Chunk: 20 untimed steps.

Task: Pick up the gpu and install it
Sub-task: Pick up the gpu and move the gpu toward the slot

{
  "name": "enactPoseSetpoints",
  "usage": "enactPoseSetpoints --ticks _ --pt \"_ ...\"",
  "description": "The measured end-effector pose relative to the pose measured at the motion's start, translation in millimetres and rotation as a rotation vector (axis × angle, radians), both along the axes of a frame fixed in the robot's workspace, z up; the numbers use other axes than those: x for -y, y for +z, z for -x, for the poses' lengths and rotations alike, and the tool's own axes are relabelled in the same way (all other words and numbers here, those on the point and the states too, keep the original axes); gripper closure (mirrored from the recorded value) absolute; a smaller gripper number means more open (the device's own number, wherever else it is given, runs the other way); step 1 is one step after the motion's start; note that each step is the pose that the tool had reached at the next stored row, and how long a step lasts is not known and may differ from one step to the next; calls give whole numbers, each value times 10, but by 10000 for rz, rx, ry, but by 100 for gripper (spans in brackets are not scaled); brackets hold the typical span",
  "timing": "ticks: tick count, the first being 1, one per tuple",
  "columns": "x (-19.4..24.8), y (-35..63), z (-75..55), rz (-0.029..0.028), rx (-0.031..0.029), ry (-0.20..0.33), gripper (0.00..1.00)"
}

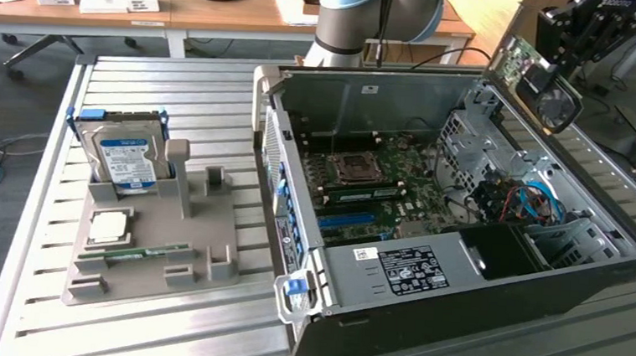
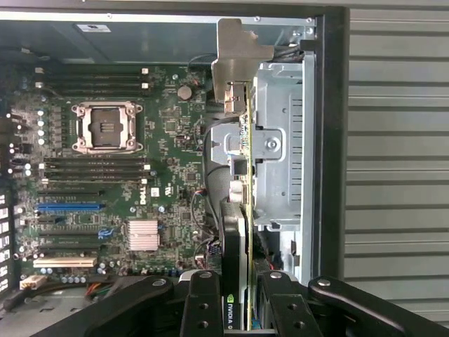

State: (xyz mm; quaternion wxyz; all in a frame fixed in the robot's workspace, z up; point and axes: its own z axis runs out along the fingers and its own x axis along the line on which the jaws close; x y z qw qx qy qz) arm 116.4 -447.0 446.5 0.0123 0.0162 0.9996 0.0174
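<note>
Green-boarded gpu (image 2: 235, 232) clamped edge-on in the claw (image 2: 238, 309), above the open computer case's (image 1: 580, 280) far corner, exterior view's right; long axis points away from claw, motherboard (image 1: 407, 193) below

"DELL" on the motherboard (image 2: 168, 151)

Gpu (image 1: 536, 80): green circuit board, black round-fan cover on one face, silver end bracket. It is off the table, clamped in the gripper (image 2: 242, 309) and tilted. It hangs above the open case (image 1: 476, 315) at the exterior view's right, and the wrist view sees it edge-on over the drive cage (image 2: 280, 140).
</note>
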Motion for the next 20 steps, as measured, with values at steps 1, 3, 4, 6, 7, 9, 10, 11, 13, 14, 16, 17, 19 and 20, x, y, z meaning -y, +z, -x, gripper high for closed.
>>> enactPoseSetpoints --ticks 1,3,4,6,7,9,10,11,13,14,16,17,19,20 --pt "0 0 -12 -1 0 -1 73" --pt "0 0 -34 0 0 0 73" --pt "0 0 -45 -1 0 0 73" --pt "0 0 -65 -1 0 0 73" --pt "0 0 -76 -1 0 0 73" --pt "0 0 -96 0 0 1 73" --pt "0 0 -106 0 0 0 73" --pt "0 -1 -115 -1 0 0 73" --pt "0 0 -130 -1 0 0 73" --pt "0 0 -139 0 0 0 73" --pt "0 0 -158 0 0 0 73" --pt "0 0 -169 1 1 -1 73" --pt "0 0 -195 0 1 0 73" --pt "0 0 -208 0 0 0 73"
